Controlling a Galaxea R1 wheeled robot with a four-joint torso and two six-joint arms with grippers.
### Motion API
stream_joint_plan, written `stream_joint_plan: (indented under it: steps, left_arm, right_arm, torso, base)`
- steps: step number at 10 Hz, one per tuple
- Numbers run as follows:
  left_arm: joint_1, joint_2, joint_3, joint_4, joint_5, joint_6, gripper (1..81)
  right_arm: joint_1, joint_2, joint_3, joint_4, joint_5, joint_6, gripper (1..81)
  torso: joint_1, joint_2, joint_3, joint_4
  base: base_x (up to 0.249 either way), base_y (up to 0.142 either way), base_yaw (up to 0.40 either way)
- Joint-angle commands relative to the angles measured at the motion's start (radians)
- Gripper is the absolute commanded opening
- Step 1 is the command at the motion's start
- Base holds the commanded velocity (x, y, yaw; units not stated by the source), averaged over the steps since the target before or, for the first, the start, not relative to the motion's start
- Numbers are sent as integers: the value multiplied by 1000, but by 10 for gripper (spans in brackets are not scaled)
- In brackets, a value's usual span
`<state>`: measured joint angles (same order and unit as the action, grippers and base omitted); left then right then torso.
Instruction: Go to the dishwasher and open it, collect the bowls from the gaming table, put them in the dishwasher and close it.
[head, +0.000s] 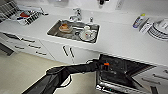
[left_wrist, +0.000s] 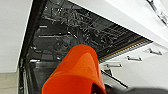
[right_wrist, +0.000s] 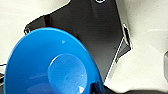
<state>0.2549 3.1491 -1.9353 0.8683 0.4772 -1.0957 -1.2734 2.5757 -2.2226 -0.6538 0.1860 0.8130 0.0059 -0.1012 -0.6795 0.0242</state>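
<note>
The dishwasher stands open under the white counter, its door folded down and its dark racks showing. My left arm reaches in from the left, and my left gripper holds an orange bowl just above the open door, in front of the racks. A bright blue bowl hangs close to my right wrist over the robot's dark base and the pale floor, with my right gripper shut on its rim. The gaming table is out of view.
A steel sink with dishes and a tap sits in the counter above. A dish rack is at the far left, stacked plates and a bottle at the right. White cabinet doors and drawers flank the dishwasher.
</note>
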Motion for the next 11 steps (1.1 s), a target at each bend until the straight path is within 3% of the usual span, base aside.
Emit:
stream_joint_plan:
  steps: [1, 11]
  left_arm:
    - [-162, 80, 125, 26, -11, 7, 10]
    - [-190, 80, 173, 14, -8, 7, 10]
  right_arm:
    - [13, -1, -11, -1, -43, 2, 10]
    - [18, 16, -18, -6, -46, 2, 10]
  torso:
    - [0, 0, 0, 0]
    - [0, 0, 0, 0]
  base:
    - [0, 0, 0]
    - [0, 0, 0]
